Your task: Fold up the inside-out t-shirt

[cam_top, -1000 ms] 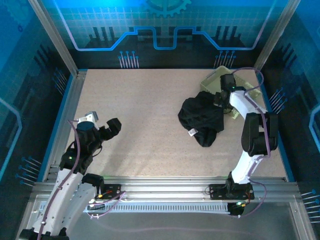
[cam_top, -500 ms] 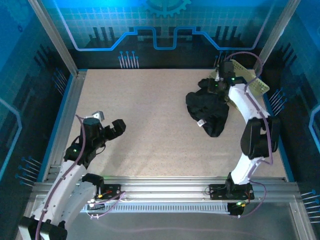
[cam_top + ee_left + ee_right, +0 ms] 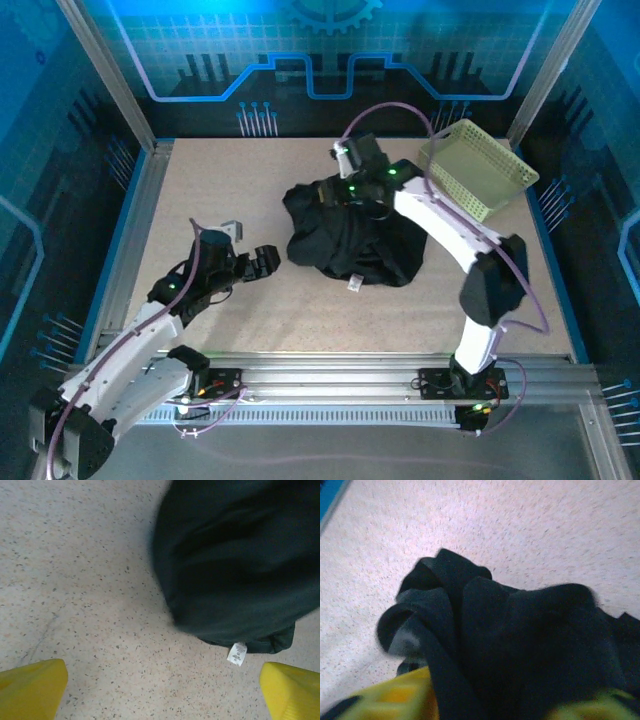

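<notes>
Black t-shirt (image 3: 350,240), seemingly plain, white tag (image 3: 354,284); speckled beige table (image 3: 220,180); yellow-green lattice basket (image 3: 500,195).

light: bright, even | shadows: soft | wrist views: blurred

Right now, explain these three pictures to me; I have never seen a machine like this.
The machine is two robot arms bolted at the near edge of a table. The wide picture looks down from above and behind them; the other two come from a camera on each wrist. A crumpled black t-shirt with a small pale tag lies mid-table, and a pale green basket sits in the far right corner. The left gripper is open and empty, left of the shirt. The right gripper is at the shirt's far edge, cloth draped over its yellow fingers; it is opening to let the shirt go.
</notes>
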Motion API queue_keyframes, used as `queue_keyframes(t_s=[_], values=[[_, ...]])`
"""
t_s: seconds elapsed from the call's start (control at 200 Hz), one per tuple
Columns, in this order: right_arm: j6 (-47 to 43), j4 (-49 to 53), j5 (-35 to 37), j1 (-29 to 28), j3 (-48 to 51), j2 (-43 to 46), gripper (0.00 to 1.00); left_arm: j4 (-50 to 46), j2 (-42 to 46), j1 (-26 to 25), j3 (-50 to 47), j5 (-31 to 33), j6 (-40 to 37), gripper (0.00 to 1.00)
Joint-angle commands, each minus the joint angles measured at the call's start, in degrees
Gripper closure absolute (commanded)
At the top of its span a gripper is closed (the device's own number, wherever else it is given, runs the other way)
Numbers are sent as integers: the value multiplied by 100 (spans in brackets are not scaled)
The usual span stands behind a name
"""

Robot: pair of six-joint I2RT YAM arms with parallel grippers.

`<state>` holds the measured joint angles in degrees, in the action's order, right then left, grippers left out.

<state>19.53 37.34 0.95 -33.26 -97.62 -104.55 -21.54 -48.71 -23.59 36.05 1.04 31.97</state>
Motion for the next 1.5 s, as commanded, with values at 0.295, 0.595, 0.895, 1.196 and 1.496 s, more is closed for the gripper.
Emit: queue_keyframes(t_s=[0.295,0.595,0.895,1.196,1.496], values=[[55,126,385,795,2153,1877,15,-210,-1286,-963,822,988,-334,1],[841,-580,-44,2030,4557,2654,16,-463,-2953,-1409,1578,1587,42,6],[1203,-1209,-541,2410,4964,1904,18,108,-3629,-1414,1458,1035,230,24],[1344,-1450,-687,2297,4909,1443,44,293,-4102,-1411,1419,964,275,48],[1151,-1071,13,2193,4832,1922,91,453,-3879,-1419,1300,1020,238,78]])
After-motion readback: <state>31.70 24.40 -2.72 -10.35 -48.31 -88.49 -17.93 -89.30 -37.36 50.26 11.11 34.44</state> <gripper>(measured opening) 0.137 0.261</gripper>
